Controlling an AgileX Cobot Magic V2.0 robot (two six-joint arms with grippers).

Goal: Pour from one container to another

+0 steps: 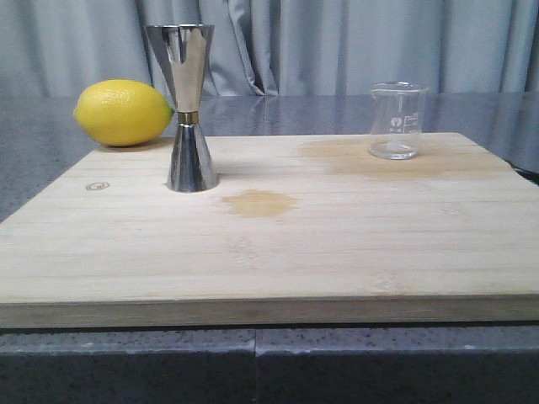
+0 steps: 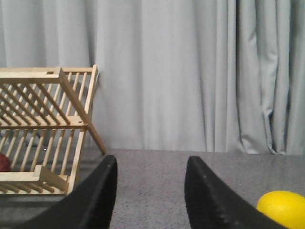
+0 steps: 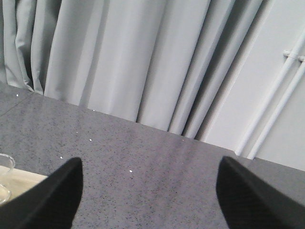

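Note:
A small clear glass beaker (image 1: pixel 397 120) with white printed marks stands upright at the back right of the wooden board (image 1: pixel 269 252). The tall steel hourglass jigger (image 1: pixel 189 108) with a gold band at its waist stands upright at the back left of the board. Neither arm shows in the front view. My left gripper (image 2: pixel 150 162) is open over grey countertop with nothing between its black fingers. My right gripper (image 3: pixel 150 164) is wide open and empty; an edge of the beaker (image 3: pixel 5 183) shows at that view's border beside one finger.
A yellow lemon (image 1: pixel 123 112) lies on the board's back left corner, close to the jigger, and the lemon (image 2: pixel 282 209) shows in the left wrist view too. A wooden dish rack (image 2: pixel 43 129) stands off to the side. Damp stains (image 1: pixel 261 203) mark the board. Grey curtains hang behind.

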